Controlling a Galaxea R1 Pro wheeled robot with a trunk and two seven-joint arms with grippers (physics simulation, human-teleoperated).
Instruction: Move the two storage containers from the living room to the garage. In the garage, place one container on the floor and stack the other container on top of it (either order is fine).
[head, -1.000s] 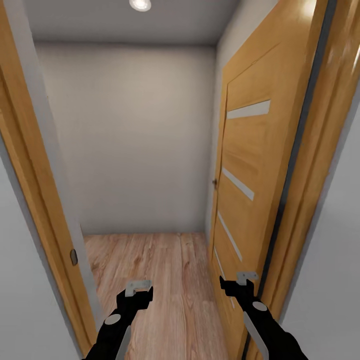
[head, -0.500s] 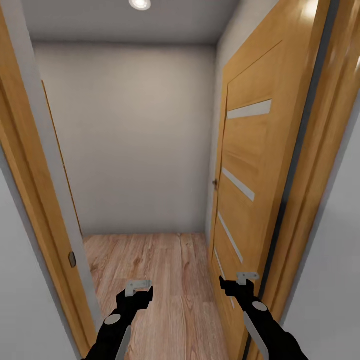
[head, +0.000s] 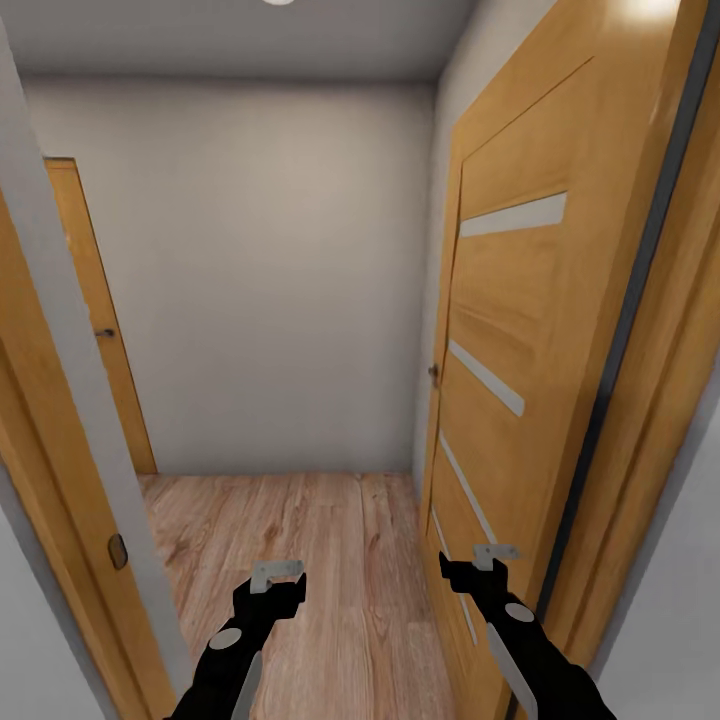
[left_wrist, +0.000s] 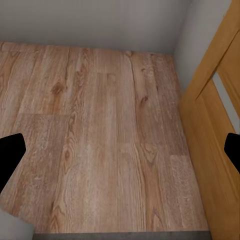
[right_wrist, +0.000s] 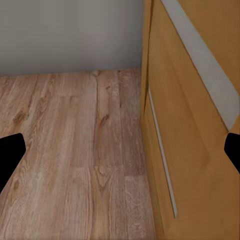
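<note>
I am in a doorway facing a small hallway with light wood-plank flooring. The two storage containers are out of view. My left gripper is held low in front of me, open, with nothing between its fingers. My right gripper is also open and holds nothing, and it sits close beside the open wooden door. The right wrist view shows that door's lower panel right next to the gripper's fingers.
The open door with pale horizontal strips lines the right side. The wooden door frame stands close on the left. A second wooden door is on the left wall further in. A plain grey wall closes the hallway ahead.
The view has advanced through the doorway: the left frame slid outward and the second door on the left wall came into sight. Both arms keep the same pose.
</note>
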